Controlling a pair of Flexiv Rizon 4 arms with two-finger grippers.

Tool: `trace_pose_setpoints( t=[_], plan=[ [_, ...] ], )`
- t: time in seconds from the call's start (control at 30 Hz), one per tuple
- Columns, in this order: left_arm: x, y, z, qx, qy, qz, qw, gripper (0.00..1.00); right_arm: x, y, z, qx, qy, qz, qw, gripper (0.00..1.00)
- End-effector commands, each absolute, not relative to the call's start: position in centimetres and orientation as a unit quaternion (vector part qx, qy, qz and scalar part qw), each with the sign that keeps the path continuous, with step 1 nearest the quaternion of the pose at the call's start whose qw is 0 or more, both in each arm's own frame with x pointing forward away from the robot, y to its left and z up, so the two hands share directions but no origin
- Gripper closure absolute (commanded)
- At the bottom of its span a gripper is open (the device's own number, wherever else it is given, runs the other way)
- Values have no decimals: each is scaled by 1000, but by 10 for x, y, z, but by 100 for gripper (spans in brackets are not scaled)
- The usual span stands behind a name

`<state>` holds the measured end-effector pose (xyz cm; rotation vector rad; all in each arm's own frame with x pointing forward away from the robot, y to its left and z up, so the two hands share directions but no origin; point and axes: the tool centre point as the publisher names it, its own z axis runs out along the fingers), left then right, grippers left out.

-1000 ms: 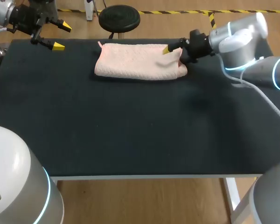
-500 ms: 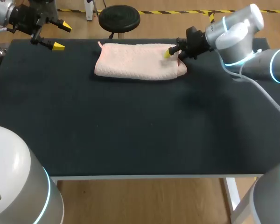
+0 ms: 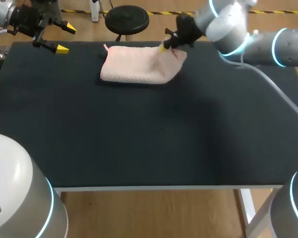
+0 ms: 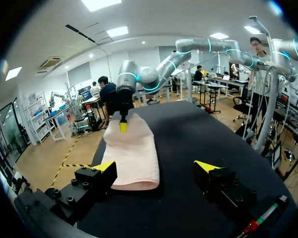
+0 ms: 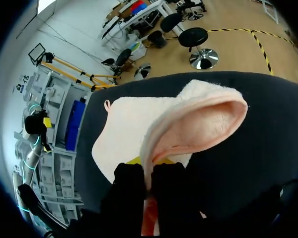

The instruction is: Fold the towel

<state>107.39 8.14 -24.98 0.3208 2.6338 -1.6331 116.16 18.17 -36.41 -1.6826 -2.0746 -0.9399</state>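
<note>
At the right end of the towel point(image 3: 136, 64), the right gripper point(image 3: 165, 45), pinching that edge, has carried it leftward over the rest (a fold underway); the towel lies along the far edge of the tabletop point(image 3: 139, 134); the left gripper point(image 3: 65, 38) hangs spread beyond the towel's left end.

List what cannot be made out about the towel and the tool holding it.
Head view: right tool shows one yellow tip; its own body covers the other.
Right wrist view: the lifted fold of the towel hides layers beneath.
Left wrist view: right tool blocks the towel's far end.
</note>
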Motion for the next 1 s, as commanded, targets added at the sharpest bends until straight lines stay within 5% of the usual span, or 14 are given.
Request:
trace_pose_setpoints(
  t=[0.03,0.53,0.57,0.6,1.0],
  plan=[
    [1075,82,-250,104,845,-524,12,0,1161,222,-347,-597,-745,-277,109,100],
    [1075,82,-250,104,845,-524,12,0,1149,344,-336,-568,-789,-226,66,100],
    [1075,82,-250,104,845,-524,12,0,1148,348,-336,-566,-792,-223,61,67],
    [1075,82,-250,104,845,-524,12,0,1146,352,-335,-569,-789,-223,58,0],
    [1075,82,-250,104,845,-524,12,0,1149,363,-307,-581,-775,-249,11,0]
  ],
)
